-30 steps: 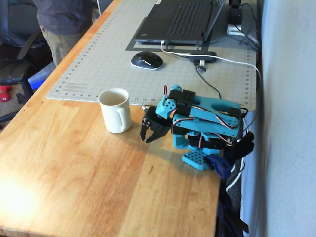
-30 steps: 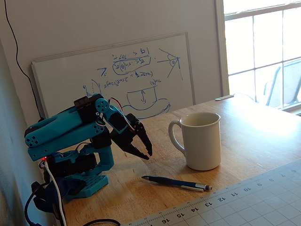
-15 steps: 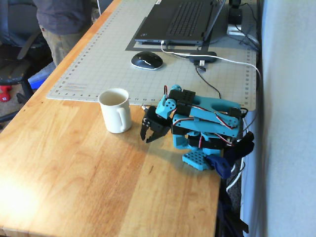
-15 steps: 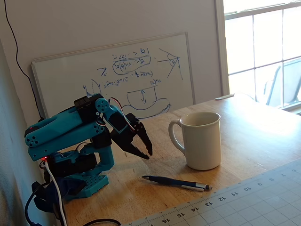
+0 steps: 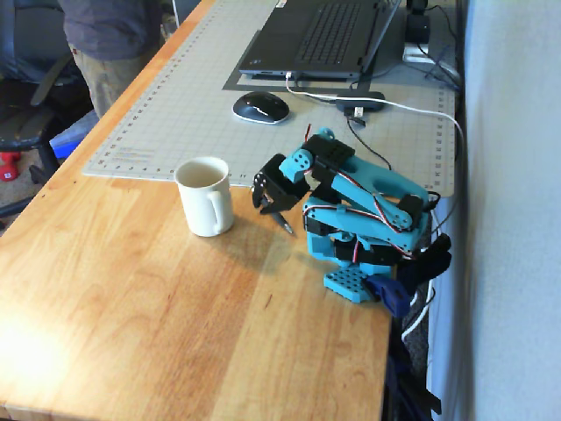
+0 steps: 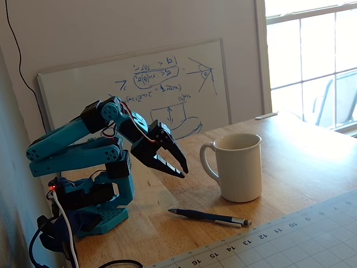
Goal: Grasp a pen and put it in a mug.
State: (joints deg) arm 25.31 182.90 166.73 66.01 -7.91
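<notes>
The cream-white mug (image 5: 206, 195) stands upright on the wooden table, handle toward the camera in one fixed view; it also shows in the other fixed view (image 6: 240, 167). The dark pen (image 6: 209, 216) lies flat on the table between the mug and the grid mat, silvery tip toward the arm's base. In the first fixed view only its tip end (image 5: 284, 224) shows below the gripper. My gripper (image 6: 182, 172) hangs a little above the table beside the mug, tilted downward, jaws together and empty; it also shows in the first fixed view (image 5: 262, 207).
A grey grid cutting mat (image 5: 193, 105) holds a laptop (image 5: 316, 35) and a mouse (image 5: 260, 107), with cables (image 5: 394, 105) near the arm's base (image 5: 355, 281). A whiteboard (image 6: 139, 89) leans on the wall. A person (image 5: 110, 44) stands by the table's far corner.
</notes>
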